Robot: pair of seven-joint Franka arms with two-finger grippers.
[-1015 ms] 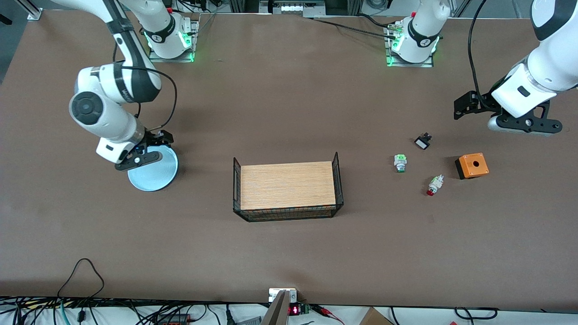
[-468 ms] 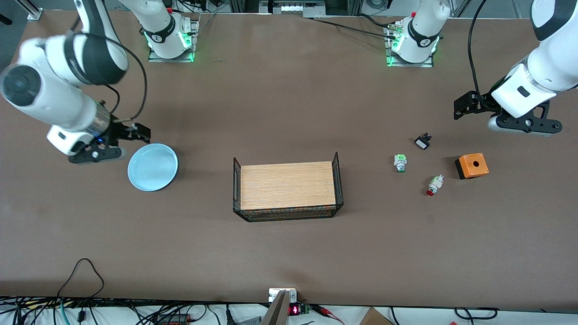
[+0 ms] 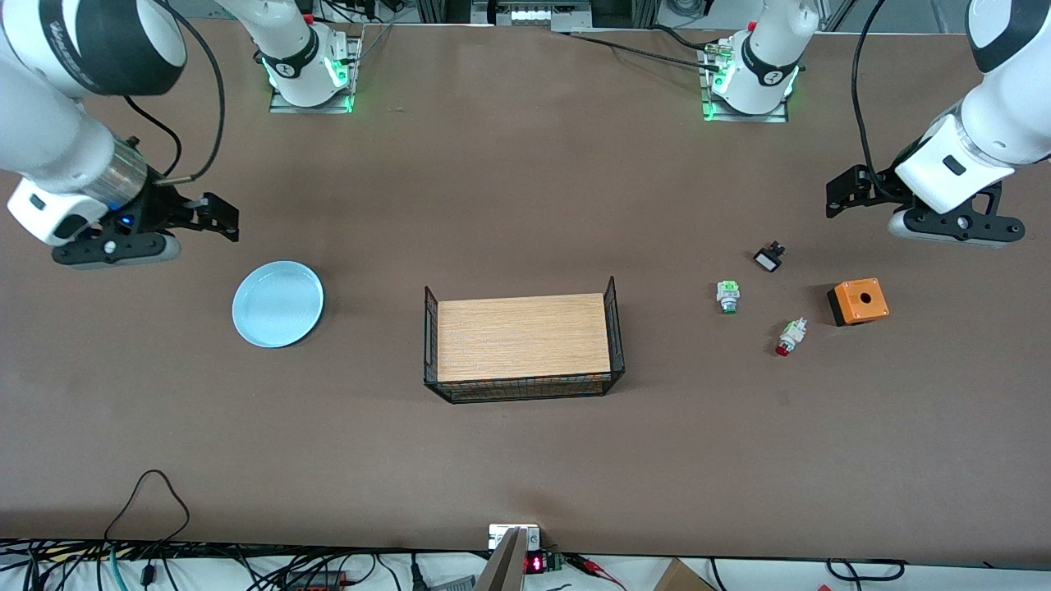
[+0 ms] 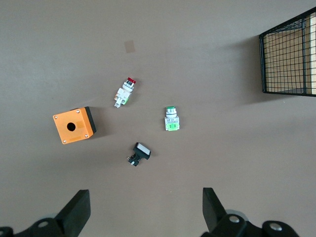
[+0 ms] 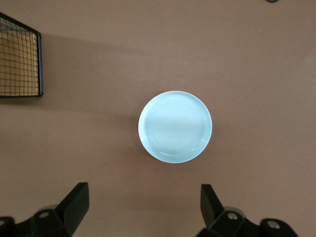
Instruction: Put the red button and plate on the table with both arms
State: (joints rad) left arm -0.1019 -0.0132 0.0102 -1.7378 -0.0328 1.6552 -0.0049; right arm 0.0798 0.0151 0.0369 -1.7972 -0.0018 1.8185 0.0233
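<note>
On the brown tabletop (image 3: 525, 180), the round pale-blue plate (image 3: 277, 304) lies free: rigid, light, probably slippery; grasp its rim. Toward the left arm's end, the small red-capped button (image 3: 789, 337) suits a grip across its blocky body. Both the left gripper (image 3: 846, 197) and right gripper (image 3: 215, 217) hang wide open, empty.

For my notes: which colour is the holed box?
Orange with a black side, clearest in left wrist view.

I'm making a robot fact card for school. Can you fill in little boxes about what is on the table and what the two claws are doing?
plate: pale blue plate flat on the table, toward the right arm's end
red button: red button lying on the table, near the green button, black switch and orange box
middle: wire tray
right gripper: right gripper open, above the table beside the plate, holding nothing
left gripper: left gripper open, over the table by the buttons, holding nothing
</note>
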